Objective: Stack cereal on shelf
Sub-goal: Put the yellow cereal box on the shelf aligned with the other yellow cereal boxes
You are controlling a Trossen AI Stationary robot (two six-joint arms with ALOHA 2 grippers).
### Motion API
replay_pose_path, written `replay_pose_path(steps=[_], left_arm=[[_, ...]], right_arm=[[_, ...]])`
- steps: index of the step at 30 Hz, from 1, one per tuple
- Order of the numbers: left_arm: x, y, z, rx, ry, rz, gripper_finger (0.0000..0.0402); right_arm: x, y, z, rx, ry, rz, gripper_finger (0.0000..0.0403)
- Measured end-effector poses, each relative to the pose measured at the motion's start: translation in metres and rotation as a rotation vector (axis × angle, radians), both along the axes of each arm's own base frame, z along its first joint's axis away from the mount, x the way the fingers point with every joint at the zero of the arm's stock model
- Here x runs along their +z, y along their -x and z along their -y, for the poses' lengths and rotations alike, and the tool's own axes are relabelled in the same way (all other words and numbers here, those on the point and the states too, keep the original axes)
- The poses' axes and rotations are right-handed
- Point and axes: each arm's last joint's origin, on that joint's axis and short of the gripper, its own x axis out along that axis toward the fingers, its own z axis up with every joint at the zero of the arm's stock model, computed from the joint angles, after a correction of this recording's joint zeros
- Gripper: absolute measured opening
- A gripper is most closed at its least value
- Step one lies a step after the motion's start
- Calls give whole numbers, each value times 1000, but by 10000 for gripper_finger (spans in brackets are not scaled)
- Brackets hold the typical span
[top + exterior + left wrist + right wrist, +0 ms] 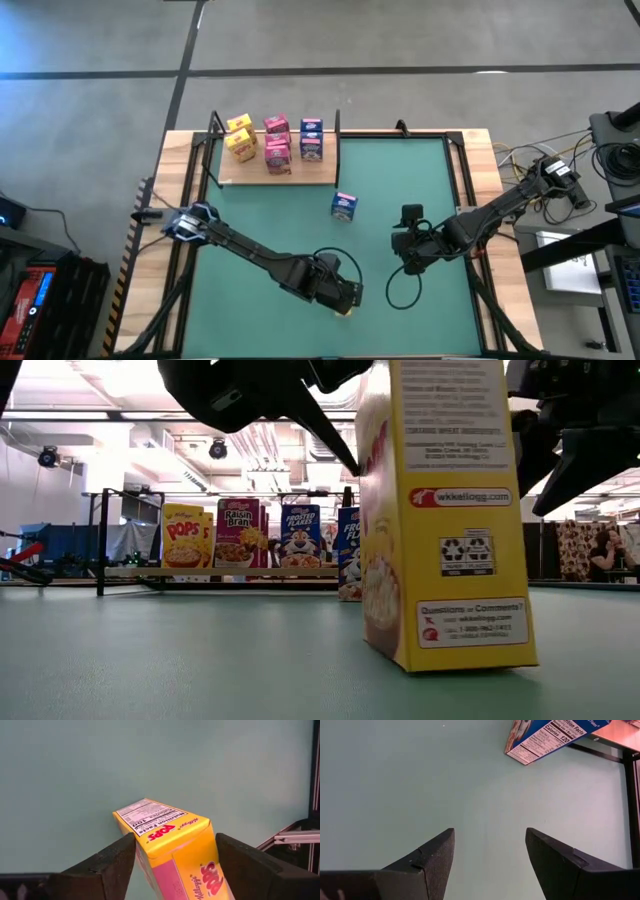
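left tool sat low in the middle of the high view, its two dark fingers straddling an upright yellow pops box; one finger touched the box's side, but whether the other pressed it too could not be told, so neither could a firm grip. in the low view that yellow box stood on the green bench mat in the right half of the frame. a lone blue box stood on the mat near the centre of the high view. the shelf lay at upper left of the mat, carrying yellow, pink and blue boxes in a row. right tool hovered over bare mat at right of centre, fingers apart and holding nothing.
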Motion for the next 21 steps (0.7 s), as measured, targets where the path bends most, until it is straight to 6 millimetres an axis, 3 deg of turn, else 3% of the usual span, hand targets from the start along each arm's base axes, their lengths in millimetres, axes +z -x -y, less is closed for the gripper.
replay_pose_path(steps=[13,21], left_arm=[[0,0,1,-18,21,-12,164],[5,4,-1,-106,-39,-60,153]], right_arm=[[0,0,0,0,0,0,233],[0,0,0,0,0,0,233]])
